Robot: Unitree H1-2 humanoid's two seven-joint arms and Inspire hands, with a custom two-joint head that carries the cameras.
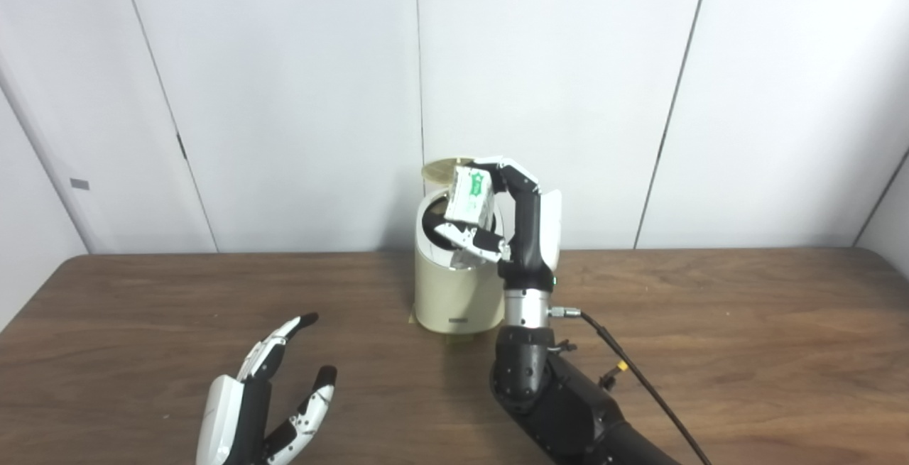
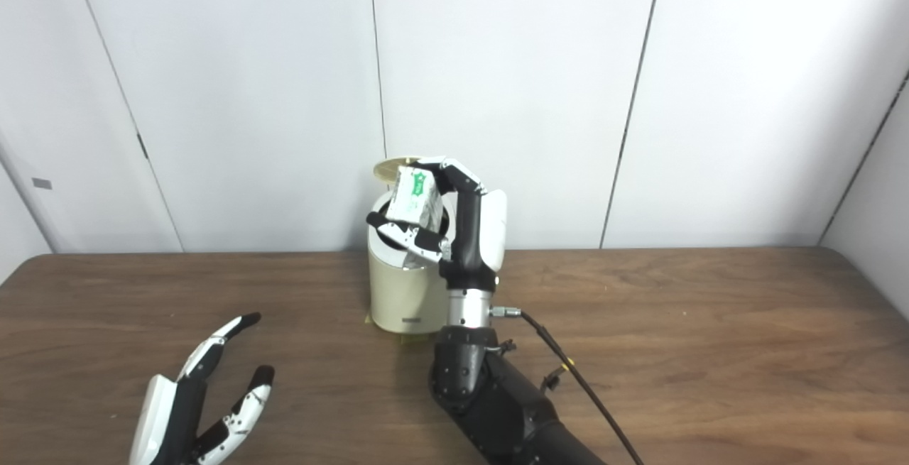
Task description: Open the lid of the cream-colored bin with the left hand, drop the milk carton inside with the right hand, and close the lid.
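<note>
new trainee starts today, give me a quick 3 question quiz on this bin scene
1. True or false: the lid of the cream-colored bin is closed.
2. Multiple choice: where is the milk carton? A) lying on the table B) held by the right hand above the bin's opening C) held by the left hand
3. Fill in: the left hand is ____ and holds nothing, low over the table to the left of the bin.

Key:
1. False; the lid stands raised behind the opening.
2. B
3. open
</note>
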